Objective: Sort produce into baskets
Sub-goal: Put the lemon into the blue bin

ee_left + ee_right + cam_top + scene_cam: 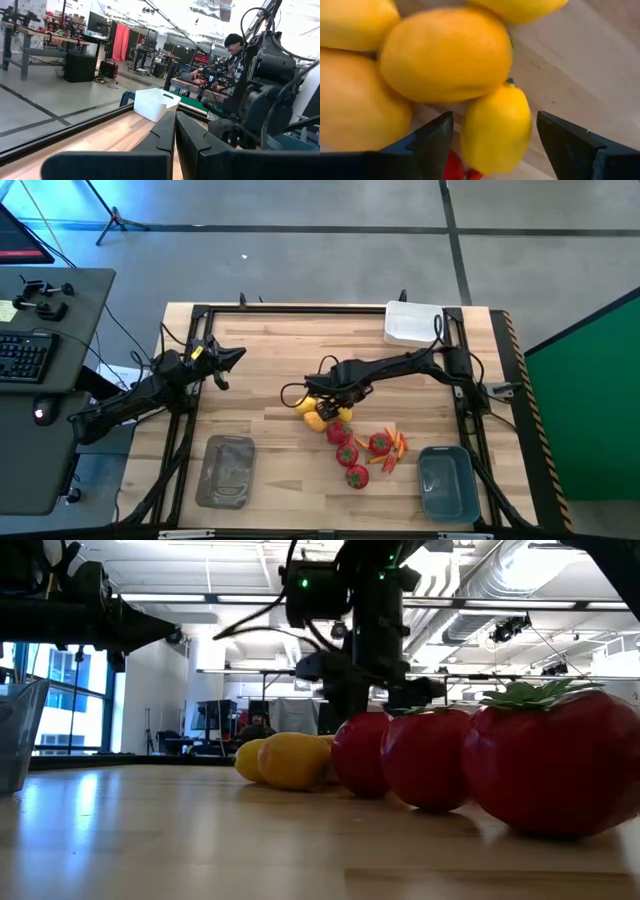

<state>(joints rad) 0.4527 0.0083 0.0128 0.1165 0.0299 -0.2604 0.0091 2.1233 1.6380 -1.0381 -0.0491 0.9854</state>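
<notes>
Several yellow lemons [315, 412] lie in a cluster at the table's middle, with red fruits with green tops [347, 455] and thin orange-red peppers [400, 445] on the wood just to their right and nearer. My right gripper [495, 116] is open, pointing down over the lemons. One small lemon [495, 130] lies between its fingers [437, 135], with gaps on both sides. In the low view it stands behind the lemons [285, 760] and red fruits [430, 765]. My left gripper [175, 125] is shut and empty, above the table's far left [235, 358].
A white basket [413, 323] stands at the far right, also in the left wrist view [155, 102]. A blue-teal basket [447, 483] stands at the near right. A flat grey tray [226, 470] lies at the near left. A person [232, 45] is in the room behind.
</notes>
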